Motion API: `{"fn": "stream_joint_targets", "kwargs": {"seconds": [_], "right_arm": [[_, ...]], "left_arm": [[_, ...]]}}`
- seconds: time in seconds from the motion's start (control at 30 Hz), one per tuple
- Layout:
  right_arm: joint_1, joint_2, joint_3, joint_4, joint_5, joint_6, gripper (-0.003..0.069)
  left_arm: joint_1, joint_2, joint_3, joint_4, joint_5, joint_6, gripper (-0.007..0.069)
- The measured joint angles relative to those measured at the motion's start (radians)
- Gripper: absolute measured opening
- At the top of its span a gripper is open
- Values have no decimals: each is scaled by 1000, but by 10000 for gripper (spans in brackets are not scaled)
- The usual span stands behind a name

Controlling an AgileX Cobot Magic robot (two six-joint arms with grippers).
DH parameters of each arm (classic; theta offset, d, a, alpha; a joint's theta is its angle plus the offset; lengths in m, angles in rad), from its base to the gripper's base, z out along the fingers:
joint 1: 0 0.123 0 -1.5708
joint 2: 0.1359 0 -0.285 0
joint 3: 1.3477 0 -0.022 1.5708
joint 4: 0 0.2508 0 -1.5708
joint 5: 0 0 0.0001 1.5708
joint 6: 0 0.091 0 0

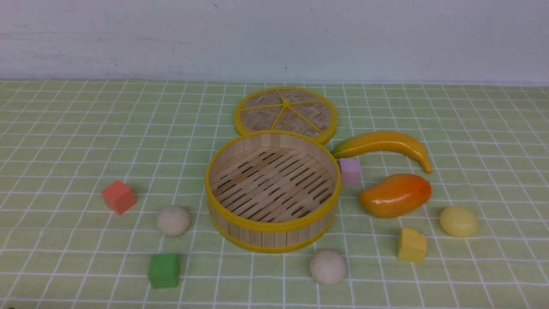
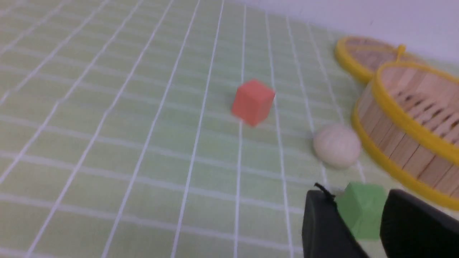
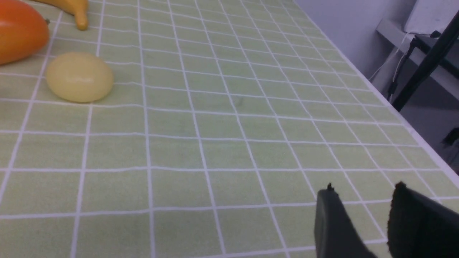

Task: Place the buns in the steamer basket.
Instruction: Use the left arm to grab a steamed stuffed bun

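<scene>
Your left gripper and right gripper are both apart and empty. Around the basket, one pale bun lies at 8 o'clock, a second pale bun at 5 and the yellow bun at 4. Lower the left one straight over the 8 o'clock bun and avoid the green cube.

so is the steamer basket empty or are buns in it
Empty. The steamer basket has a bare slatted floor, and all three buns lie outside it on the cloth.

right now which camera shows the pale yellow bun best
The right wrist view: the pale yellow bun is largest there, whole and unblocked, lying apart from the mango. The front view also shows it whole, but small, on the right side of the table. The left wrist view does not show it.
</scene>
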Motion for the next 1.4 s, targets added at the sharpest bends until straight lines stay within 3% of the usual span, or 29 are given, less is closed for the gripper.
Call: {"fn": "stream_joint_targets", "kwargs": {"seconds": [0.37, 0.47, 0.6, 0.8, 0.9, 0.97, 1.0, 1.07, 1.2, 1.4], "right_arm": [[0, 0, 0, -2, 0, 0, 241], [0, 0, 0, -2, 0, 0, 241], [0, 0, 0, -3, 0, 0, 241], [0, 0, 0, -4, 0, 0, 241], [0, 0, 0, -5, 0, 0, 241], [0, 0, 1, -6, 0, 0, 241], [0, 0, 1, -6, 0, 0, 241], [0, 0, 1, -7, 0, 0, 241], [0, 0, 1, -7, 0, 0, 241], [0, 0, 1, -7, 0, 0, 241]], "left_arm": [[0, 0, 0, -2, -92, 0, 238], [0, 0, 0, -9, -185, -3, 238], [0, 0, -1, -97, -418, -67, 238], [0, 27, -165, -231, -479, -79, 238], [0, 156, -398, -265, -405, -79, 238], [0, 278, -561, -270, -276, -79, 238], [0, 290, -561, -270, -262, -79, 238], [0, 452, -740, -270, -81, -79, 238], [0, 690, -867, -222, 95, -62, 238], [-6, 929, -878, -137, 85, -56, 238]]}}
